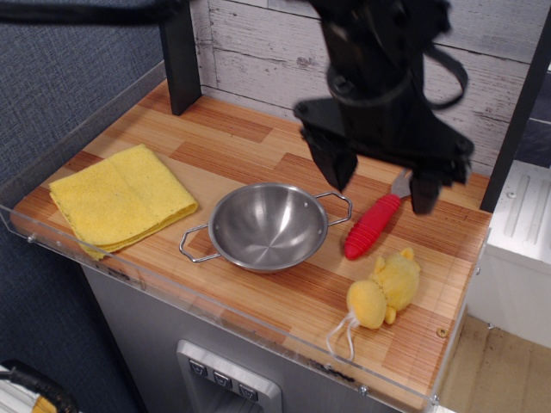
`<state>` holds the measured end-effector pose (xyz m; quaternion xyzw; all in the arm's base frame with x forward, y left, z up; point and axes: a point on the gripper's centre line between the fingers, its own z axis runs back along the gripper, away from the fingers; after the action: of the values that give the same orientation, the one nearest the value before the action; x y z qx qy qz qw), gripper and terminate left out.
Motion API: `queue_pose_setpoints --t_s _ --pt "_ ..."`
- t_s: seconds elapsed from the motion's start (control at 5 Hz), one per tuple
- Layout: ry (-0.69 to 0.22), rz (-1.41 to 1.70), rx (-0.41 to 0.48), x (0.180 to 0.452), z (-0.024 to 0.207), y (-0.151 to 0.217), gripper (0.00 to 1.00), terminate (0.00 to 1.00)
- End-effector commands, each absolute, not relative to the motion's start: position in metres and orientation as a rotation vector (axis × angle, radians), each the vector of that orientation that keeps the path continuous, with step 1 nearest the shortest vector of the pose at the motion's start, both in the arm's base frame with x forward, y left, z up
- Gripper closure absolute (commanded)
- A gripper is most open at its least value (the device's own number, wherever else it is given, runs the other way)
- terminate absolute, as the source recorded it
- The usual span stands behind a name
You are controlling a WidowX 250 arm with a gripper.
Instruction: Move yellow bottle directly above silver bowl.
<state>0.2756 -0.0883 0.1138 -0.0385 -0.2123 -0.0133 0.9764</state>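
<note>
Spread wide apart, the two black fingers [339, 169] of the black robot gripper [381, 182], gripping nothing, one finger hanging above the far right rim of the round shiny stainless-steel bowl with two wire loop handles [268, 225], the other to the right of the bowl, over the head end of the red-handled metal fork [373, 223]. Raised clear of the wood-striped desk [241, 142], touching none of the things on it. Bowl near the middle of the desk, upright, nothing inside. Fork just to the right of the bowl, handle slanting toward the front, tines mostly hidden behind the gripper. Small soft yellow lumpy bottle of two rounded lobes [385, 290] to the front right of the bowl, well apart from it, lying on the desk just in front of the fork's red handle, white cord loop [338, 337] trailing toward the front edge. Flat folded yellow cloth [119, 198] to the left of the bowl, near but not touching the closest wire handle.
</note>
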Motion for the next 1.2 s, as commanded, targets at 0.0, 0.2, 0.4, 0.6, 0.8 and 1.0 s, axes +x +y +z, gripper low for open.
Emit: queue_pose_setpoints --t_s 0.0,0.2,0.4,0.6,0.8,1.0 --pt "-0.418 -0.069 -0.076 0.274 0.090 -0.099 0.00 0.00" --pt "-0.395 -0.091 -0.072 0.276 0.076 -0.103 0.00 0.00" --pt "-0.377 -0.108 -0.071 0.278 0.066 -0.107 0.00 0.00" --pt "-0.357 -0.116 -0.071 0.279 0.057 -0.108 0.00 0.00" --pt "-0.327 -0.126 -0.065 0.279 0.045 -0.106 0.00 0.00" --pt "-0.315 -0.125 -0.069 0.279 0.040 -0.104 0.00 0.00"
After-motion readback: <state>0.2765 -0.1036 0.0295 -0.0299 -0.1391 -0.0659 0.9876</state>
